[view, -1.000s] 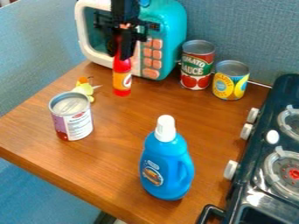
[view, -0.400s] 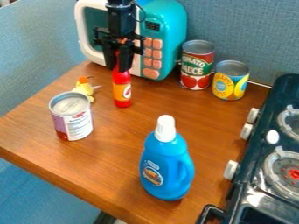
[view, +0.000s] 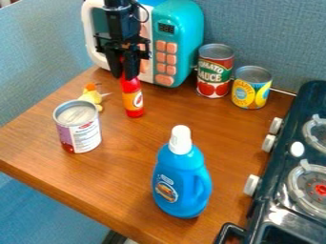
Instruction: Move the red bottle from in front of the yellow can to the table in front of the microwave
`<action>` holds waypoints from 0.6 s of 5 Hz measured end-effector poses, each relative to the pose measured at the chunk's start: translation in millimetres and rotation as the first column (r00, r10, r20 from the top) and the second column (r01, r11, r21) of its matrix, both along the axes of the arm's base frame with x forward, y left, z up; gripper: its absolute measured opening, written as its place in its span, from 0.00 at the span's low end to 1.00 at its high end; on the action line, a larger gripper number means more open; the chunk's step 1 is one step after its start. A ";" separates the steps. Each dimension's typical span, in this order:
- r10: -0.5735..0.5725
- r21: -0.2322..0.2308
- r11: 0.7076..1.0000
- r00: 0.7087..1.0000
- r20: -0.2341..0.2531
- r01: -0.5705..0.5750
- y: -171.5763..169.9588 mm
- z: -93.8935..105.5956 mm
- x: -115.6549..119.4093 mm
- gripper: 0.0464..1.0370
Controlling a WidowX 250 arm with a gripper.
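Observation:
The black gripper (view: 125, 71) hangs at the upper left, in front of the toy microwave, shut on the neck of a small red bottle (view: 132, 98) with an orange and white label. The bottle hangs below the fingers with a slight tilt; whether its base touches the wood cannot be told. Left of it lies a small yellow toy with an orange top (view: 92, 96). A can with a purple and white label (view: 78, 127) stands nearer the table's left edge.
A teal and white toy microwave (view: 181, 28) stands behind the gripper. Two cans, one red and green (view: 214, 71) and one yellow and blue (view: 251, 87), stand at the back. A blue bottle (view: 181, 178) is at the front, and a dark toy stove (view: 286, 190) at the right.
The gripper and the red bottle came toward the camera from nearer the microwave, then the gripper shifted slightly left while the bottle took on a slight tilt.

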State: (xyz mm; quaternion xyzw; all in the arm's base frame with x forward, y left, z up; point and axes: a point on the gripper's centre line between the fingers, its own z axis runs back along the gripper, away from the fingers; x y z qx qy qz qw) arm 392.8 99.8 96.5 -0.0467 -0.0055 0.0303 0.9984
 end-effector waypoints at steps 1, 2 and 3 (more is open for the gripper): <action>-0.006 0.001 1.000 1.000 -0.004 0.006 -1.8 -1.8 -7.0 0.41; -0.005 0.003 1.000 1.000 -0.023 0.005 -1.4 -1.9 -10.0 0.73; -0.012 0.005 1.000 1.000 -0.015 0.012 -1.3 -0.1 -9.4 0.96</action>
